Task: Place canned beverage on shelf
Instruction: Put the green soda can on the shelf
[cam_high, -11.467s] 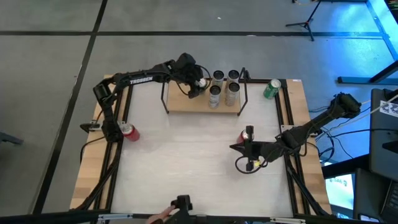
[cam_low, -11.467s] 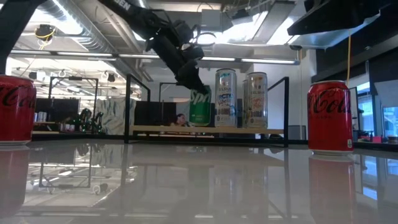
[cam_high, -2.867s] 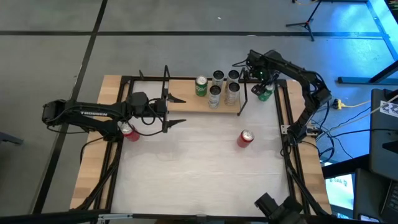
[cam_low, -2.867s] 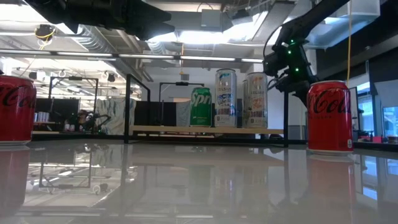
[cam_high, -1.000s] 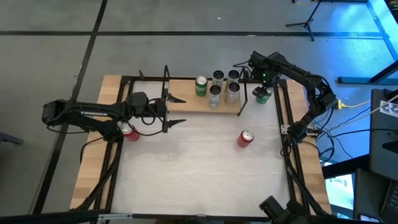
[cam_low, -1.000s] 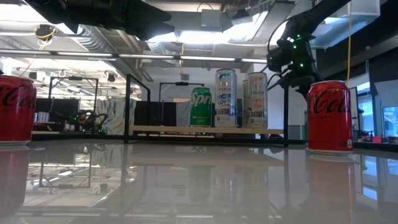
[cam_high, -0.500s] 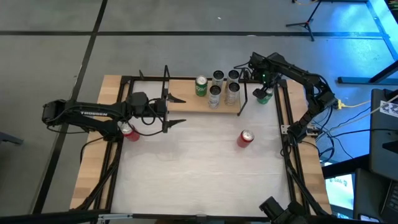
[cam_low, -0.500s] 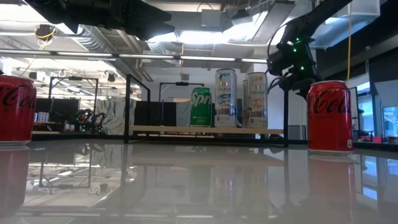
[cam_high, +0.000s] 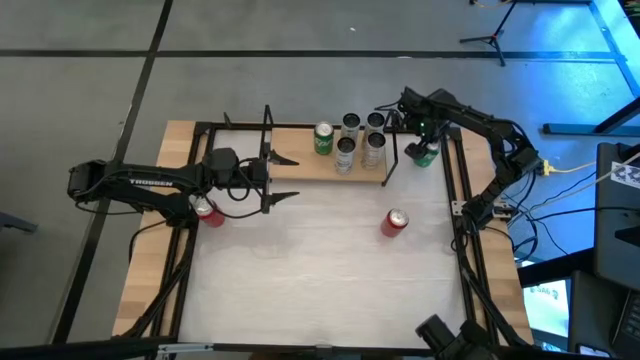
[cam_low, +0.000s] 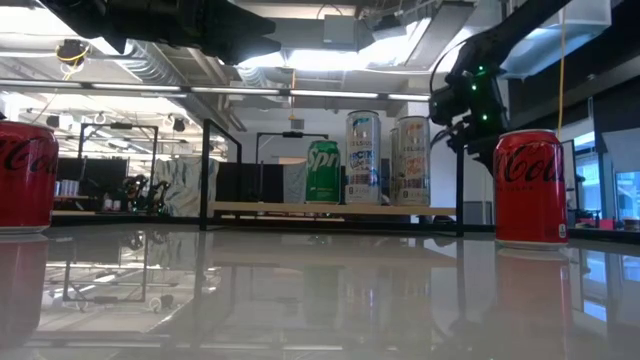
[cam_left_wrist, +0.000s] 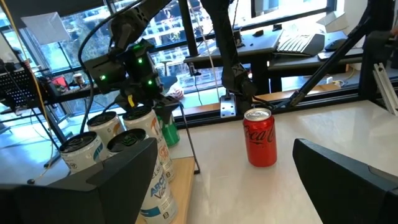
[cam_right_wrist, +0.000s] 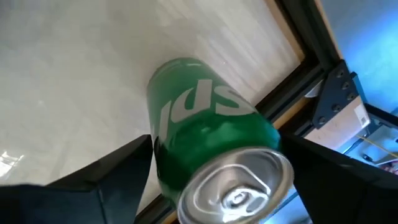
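right gripper (cam_high: 424, 148): fingers spread wide around green can (cam_right_wrist: 205, 137) beside shelf (cam_high: 300, 166) | left gripper (cam_high: 283, 177): fingers wide, nothing held

Green can (cam_right_wrist: 205, 130) btwn right arm's spread jaws, over white table (cam_right_wrist: 74, 68).

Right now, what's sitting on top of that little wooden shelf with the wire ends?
The shelf holds one green can and four silver cans, all upright, the silver ones near its right end and the green one at its middle. From the low view the rear silver cans are mostly covered by the front ones.
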